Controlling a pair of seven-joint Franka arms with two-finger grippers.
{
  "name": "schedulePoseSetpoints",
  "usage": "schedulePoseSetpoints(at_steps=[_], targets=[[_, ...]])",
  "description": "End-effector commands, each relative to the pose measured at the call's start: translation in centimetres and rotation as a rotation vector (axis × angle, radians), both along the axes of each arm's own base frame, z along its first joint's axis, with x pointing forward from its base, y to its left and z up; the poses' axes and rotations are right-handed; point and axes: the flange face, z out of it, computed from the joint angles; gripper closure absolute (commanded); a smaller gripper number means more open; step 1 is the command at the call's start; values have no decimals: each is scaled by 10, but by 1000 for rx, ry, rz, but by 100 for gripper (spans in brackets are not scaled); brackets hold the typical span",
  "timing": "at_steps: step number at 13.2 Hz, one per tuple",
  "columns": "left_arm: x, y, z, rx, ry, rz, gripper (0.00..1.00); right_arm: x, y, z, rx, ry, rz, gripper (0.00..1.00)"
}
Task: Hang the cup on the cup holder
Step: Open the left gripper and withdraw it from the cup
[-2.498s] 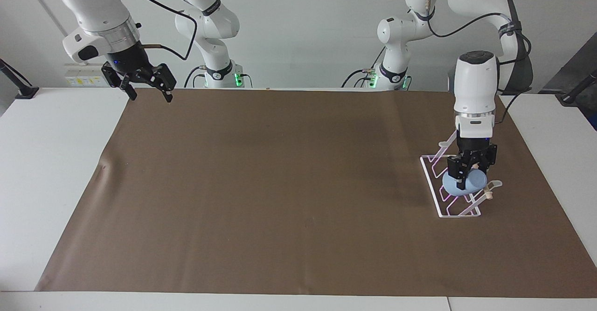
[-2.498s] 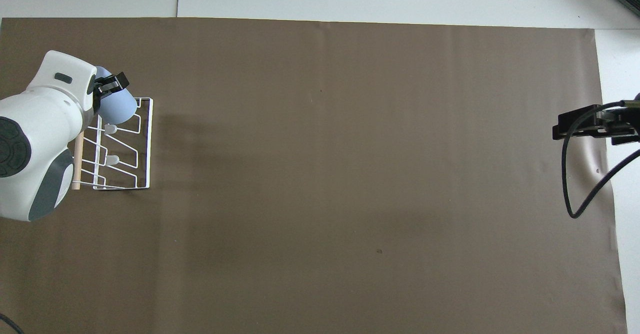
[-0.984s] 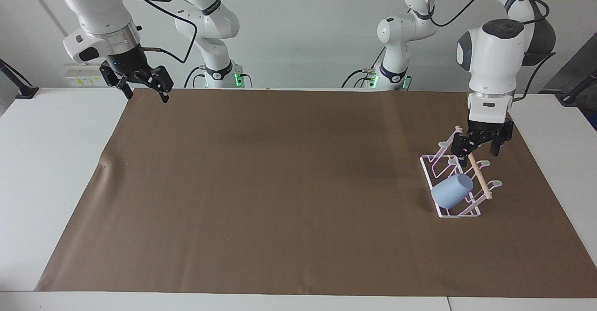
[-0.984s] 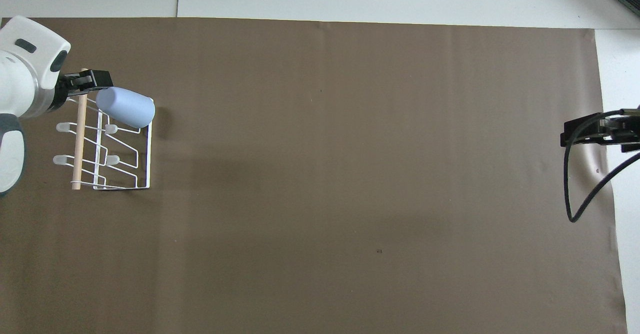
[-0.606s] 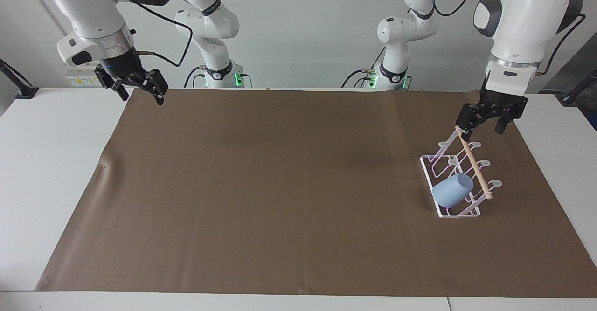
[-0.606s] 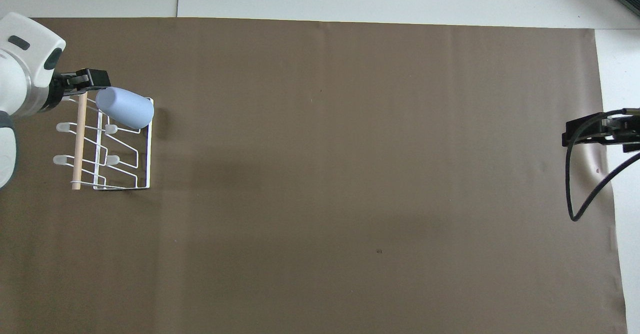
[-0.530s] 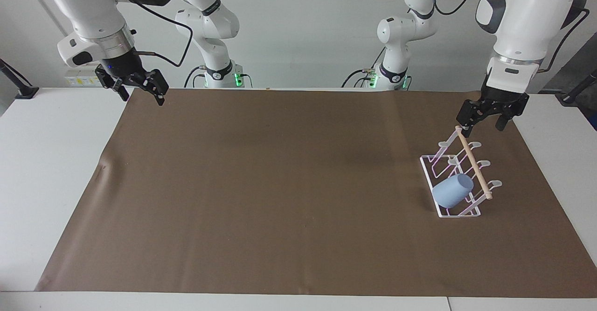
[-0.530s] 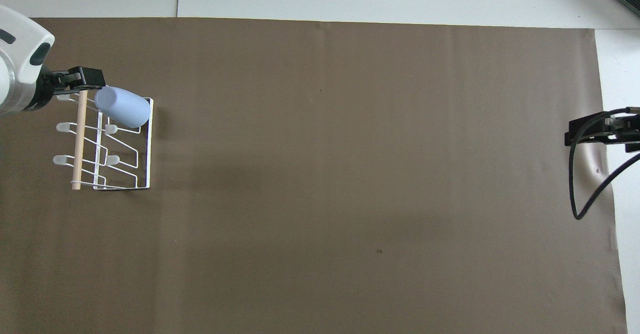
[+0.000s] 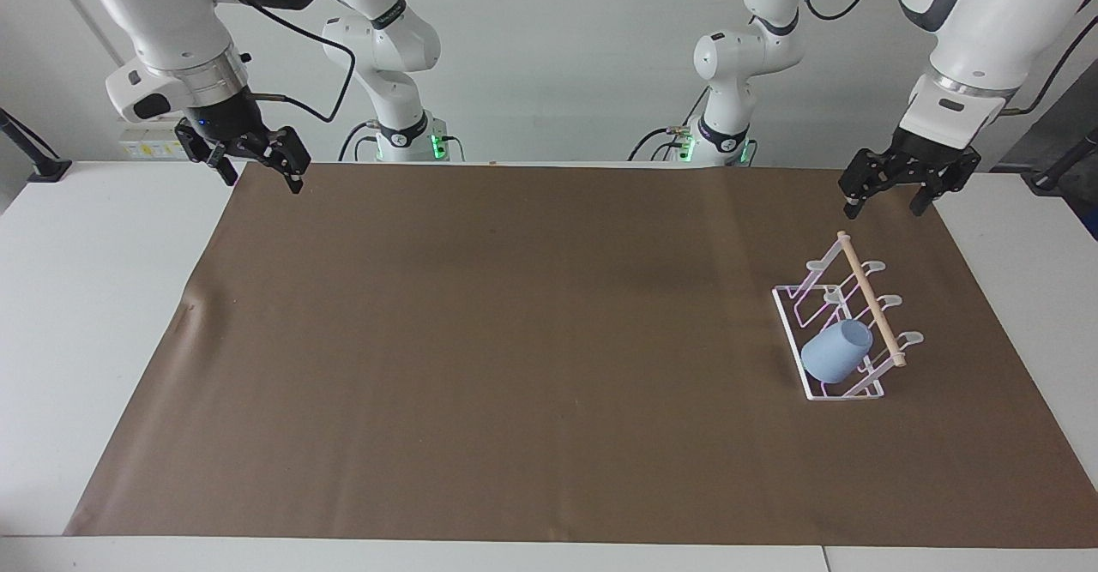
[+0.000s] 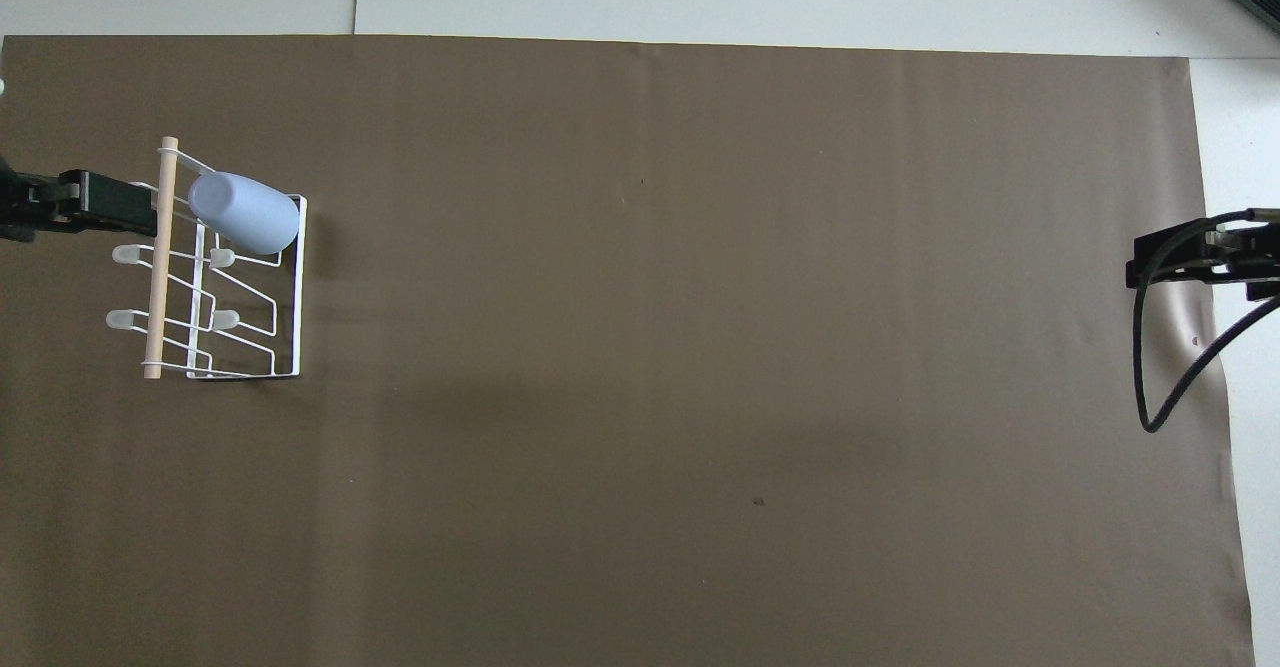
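Observation:
The light-blue cup point(image 9: 836, 351) rests tilted on a slanted loop of the white wire cup holder point(image 9: 791, 342), at the holder's end farther from the robots. Its wide rim points down toward the holder's base and its narrow base points up toward the wooden rod point(image 9: 868, 298). In the overhead view the cup point(image 10: 245, 212) sits on the holder point(image 10: 298, 287) beside the rod point(image 10: 158, 267). My left gripper point(image 9: 883, 209) is open and empty, raised over the mat's edge near the left arm's base, clear of the holder; it also shows in the overhead view point(image 10: 100, 207). My right gripper point(image 9: 263, 182) is open and empty and waits raised at the right arm's end point(image 10: 1190, 259).
A brown mat point(image 9: 515, 340) covers most of the white table point(image 9: 86, 315). A black cable point(image 10: 1160, 367) hangs from the right arm. The mat has a crease point(image 9: 190, 306) at the right arm's end.
My left gripper has let go of the cup, left it on the holder and risen back toward its base. The right gripper has drawn back slightly.

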Motion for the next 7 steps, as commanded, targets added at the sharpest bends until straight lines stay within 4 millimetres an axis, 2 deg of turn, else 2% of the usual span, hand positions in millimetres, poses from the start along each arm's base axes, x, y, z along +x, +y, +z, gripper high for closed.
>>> schedulePoseSetpoints(at_steps=[1,5,7], targets=[[-8,-6,5,-12,49,-36,0,1,0,3,7,-2,-9,0],[-13,-22,11,-9,42,-75,0,1,3,4,10,-4,-5,0],[-16,-12,9,-5,71,-60,0,3,4,4,8,-14,-1,0]])
